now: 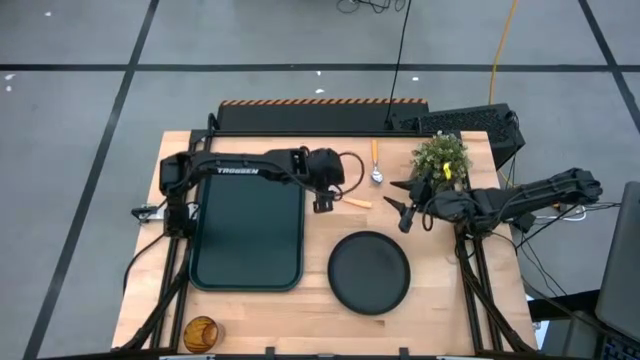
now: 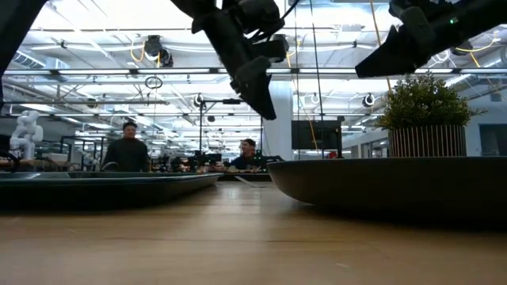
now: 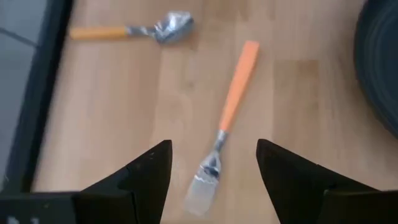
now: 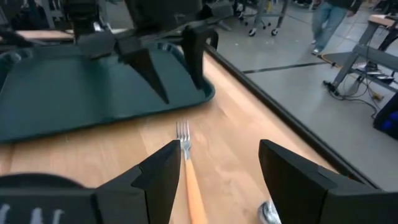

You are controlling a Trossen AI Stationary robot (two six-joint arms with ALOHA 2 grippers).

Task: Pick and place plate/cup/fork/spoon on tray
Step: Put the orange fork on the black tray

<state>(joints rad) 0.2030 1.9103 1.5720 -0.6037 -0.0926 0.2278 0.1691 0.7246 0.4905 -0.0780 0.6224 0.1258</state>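
Observation:
The fork (image 3: 225,121) lies flat on the wooden table between the tray (image 1: 245,235) and the spoon (image 1: 376,162); its orange handle also shows in the high view (image 1: 356,203). My left gripper (image 3: 214,168) is open and hangs above the fork's tine end, one finger on either side, clear of it. My right gripper (image 1: 399,204) is open and empty, to the right of the fork, looking along it (image 4: 186,162). The round dark plate (image 1: 369,271) sits near the table's front. The amber cup (image 1: 202,333) stands upright at the front left corner.
A potted plant (image 1: 441,156) and a black box (image 1: 470,122) stand at the far right of the table. The room beyond shows people at desks (image 2: 127,146). Bare wood lies between the tray and the plate.

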